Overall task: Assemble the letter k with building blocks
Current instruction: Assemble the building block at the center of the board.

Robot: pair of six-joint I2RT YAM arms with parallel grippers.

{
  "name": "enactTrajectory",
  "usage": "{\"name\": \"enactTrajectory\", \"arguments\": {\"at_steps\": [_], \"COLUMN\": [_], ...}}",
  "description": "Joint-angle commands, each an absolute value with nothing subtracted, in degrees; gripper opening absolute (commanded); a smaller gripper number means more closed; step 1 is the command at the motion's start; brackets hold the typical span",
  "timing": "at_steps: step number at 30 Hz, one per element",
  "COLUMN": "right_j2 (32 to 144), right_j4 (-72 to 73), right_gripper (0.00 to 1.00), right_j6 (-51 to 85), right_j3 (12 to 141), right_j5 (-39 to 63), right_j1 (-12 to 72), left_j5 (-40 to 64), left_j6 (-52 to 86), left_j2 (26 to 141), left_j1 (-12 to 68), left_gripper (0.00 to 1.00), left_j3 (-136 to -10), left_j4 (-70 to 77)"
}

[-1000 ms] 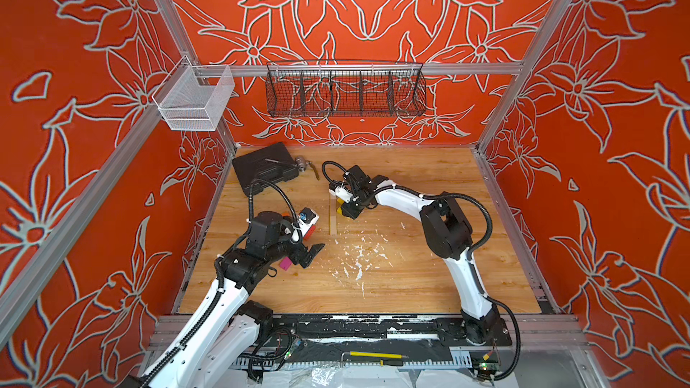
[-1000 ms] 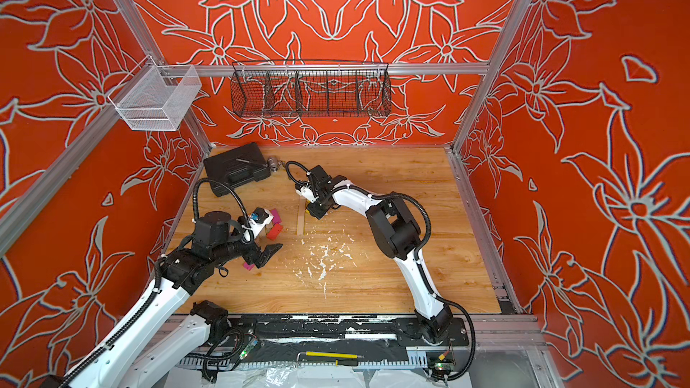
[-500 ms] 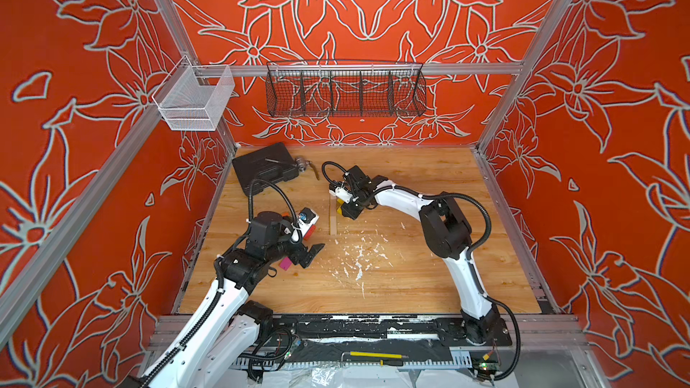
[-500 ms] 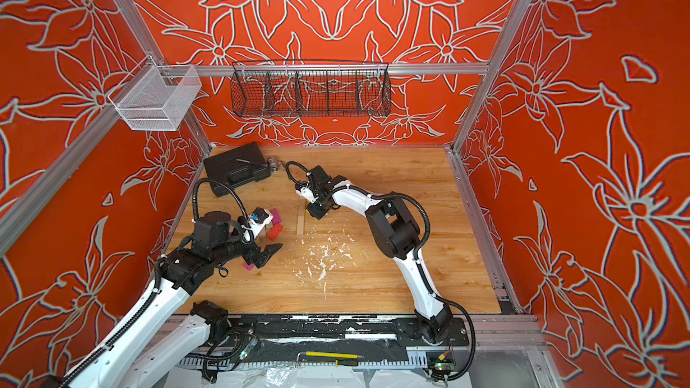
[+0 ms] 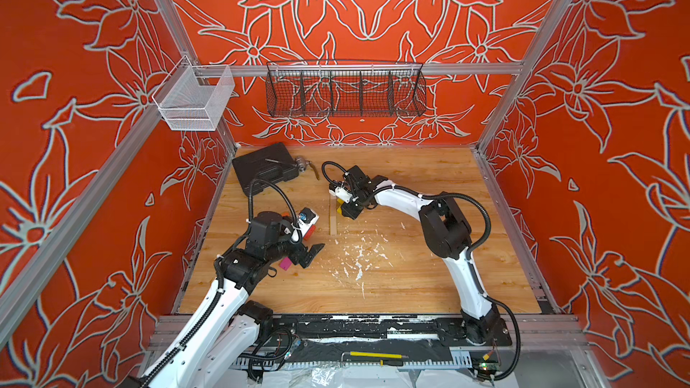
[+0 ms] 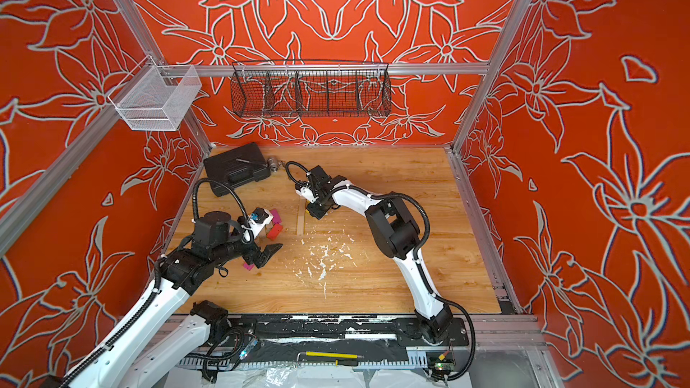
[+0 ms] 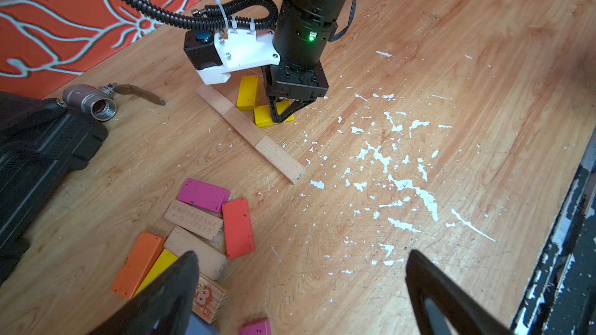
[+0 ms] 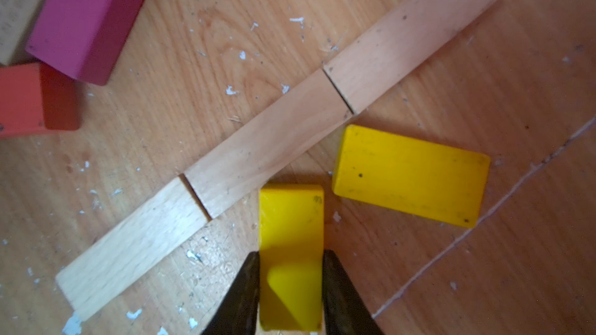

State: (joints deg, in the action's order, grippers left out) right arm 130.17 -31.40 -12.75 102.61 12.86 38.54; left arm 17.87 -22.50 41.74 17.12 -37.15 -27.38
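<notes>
Far left: a black case (image 5: 261,169) lies at the back corner of the table (image 5: 429,274), with a metal valve (image 7: 93,104) just beside it. My left gripper (image 7: 303,262) hangs with its jaws spread wide and nothing between them, over the near edge of a loose pile of building blocks, among them an orange block (image 7: 137,264), a magenta block (image 7: 203,194) and a red block (image 7: 238,227). Centre: three pale wooden bars (image 7: 248,130) are laid end to end in one straight row. Just right of the row, my right gripper (image 8: 290,254) is clamped on the sides of a yellow block (image 8: 290,217), whose free end sits just beside the middle bar (whether it rests on the table I cannot tell). A second yellow block (image 8: 409,175) lies flat close by, a narrow gap apart. Right: white paint flecks (image 7: 403,185) are scattered on the wood.
</notes>
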Motion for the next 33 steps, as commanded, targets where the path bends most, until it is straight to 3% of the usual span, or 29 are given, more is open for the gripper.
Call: {"name": "enactTrajectory", "arguments": {"at_steps": [1, 12, 24, 33], "right_j2": [132.10, 132.38, 129.81, 118.50], "right_j4": [-31.99, -32.34, -31.60, -25.58], "right_gripper": [0.33, 0.33, 0.44, 0.53], "right_j6": [-12.24, -12.14, -11.20, -7.03], "right_j3": [104.68, 104.88, 103.81, 95.58], "right_j5": [13.01, 13.09, 13.36, 12.43], "right_j1": [38.21, 38.14, 38.15, 37.56], "left_j5": [18.54, 18.46, 17.63, 9.17], "left_j6": [-23.26, -23.30, -22.06, -5.39], "left_j2": [41.05, 40.96, 41.34, 49.11], "left_j1": [16.64, 16.53, 16.52, 16.17], "left_gripper": [0.97, 0.97, 0.97, 0.97], "left_j3": [-37.91, -37.94, -37.97, -43.44], "left_j4": [-27.42, -27.50, -27.11, -26.62]}}
